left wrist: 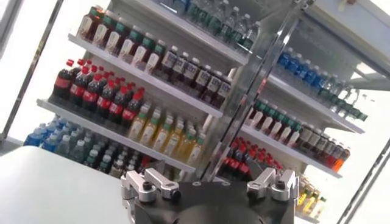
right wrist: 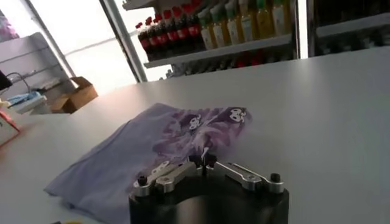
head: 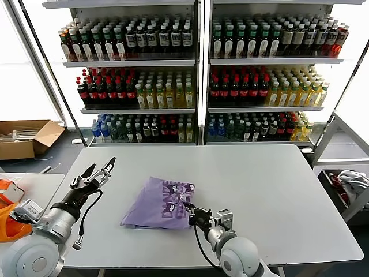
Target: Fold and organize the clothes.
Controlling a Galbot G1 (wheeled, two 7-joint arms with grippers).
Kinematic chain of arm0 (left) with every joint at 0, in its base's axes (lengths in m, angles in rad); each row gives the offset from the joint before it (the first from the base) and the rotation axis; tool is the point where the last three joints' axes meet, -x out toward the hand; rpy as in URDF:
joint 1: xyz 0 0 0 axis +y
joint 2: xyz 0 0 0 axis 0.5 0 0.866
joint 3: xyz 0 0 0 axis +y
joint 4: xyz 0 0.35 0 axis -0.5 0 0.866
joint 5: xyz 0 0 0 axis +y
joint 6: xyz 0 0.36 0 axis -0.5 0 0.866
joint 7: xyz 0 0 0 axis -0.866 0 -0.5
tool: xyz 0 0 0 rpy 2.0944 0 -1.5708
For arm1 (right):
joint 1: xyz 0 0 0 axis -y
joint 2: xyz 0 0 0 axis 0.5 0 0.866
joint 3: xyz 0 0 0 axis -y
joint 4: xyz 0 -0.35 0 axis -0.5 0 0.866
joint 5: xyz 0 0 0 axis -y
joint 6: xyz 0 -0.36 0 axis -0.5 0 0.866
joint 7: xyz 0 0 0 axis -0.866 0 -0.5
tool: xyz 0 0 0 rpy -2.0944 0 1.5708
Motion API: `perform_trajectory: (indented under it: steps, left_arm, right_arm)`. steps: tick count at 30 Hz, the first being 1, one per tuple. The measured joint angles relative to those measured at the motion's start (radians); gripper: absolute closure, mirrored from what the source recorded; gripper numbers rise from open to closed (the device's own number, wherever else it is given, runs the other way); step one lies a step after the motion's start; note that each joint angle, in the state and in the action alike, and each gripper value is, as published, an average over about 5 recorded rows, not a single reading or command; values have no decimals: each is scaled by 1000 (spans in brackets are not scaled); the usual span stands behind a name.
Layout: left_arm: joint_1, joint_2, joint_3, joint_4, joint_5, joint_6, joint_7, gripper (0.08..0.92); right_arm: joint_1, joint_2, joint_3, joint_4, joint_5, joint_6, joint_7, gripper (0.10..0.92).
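Observation:
The lavender T-shirt (head: 158, 203) lies folded in a rough rectangle in the middle of the white table (head: 271, 190), its dark purple and white print facing up at the right side. It also shows in the right wrist view (right wrist: 152, 146). My right gripper (head: 189, 210) is at the shirt's near right corner, low over the table, and is shut on a pinch of the fabric (right wrist: 203, 159). My left gripper (head: 97, 172) is open and empty. It is raised above the table's left part, apart from the shirt. Its wrist view shows shelves and part of the table.
Two shelf units of bottles (head: 196, 75) stand behind the table. A cardboard box (head: 23, 137) is on the floor at the far left. Orange fabric (head: 8, 222) lies on a side surface at the left. A grey-white cloth bundle (head: 353, 182) sits at the right.

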Motion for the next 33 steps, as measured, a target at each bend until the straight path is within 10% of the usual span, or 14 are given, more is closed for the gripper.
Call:
perform_trajectory:
  steps: [20,33]
  left_arm:
    - [6,-26,34,11,15,4,12,177]
    - [-6,-24,50,22,39,15,38,177]
  right_arm:
    - [8,-257,179,-52,-239,-22,-201,893]
    - [-25,-285,278,6,-300,-24,-204,535]
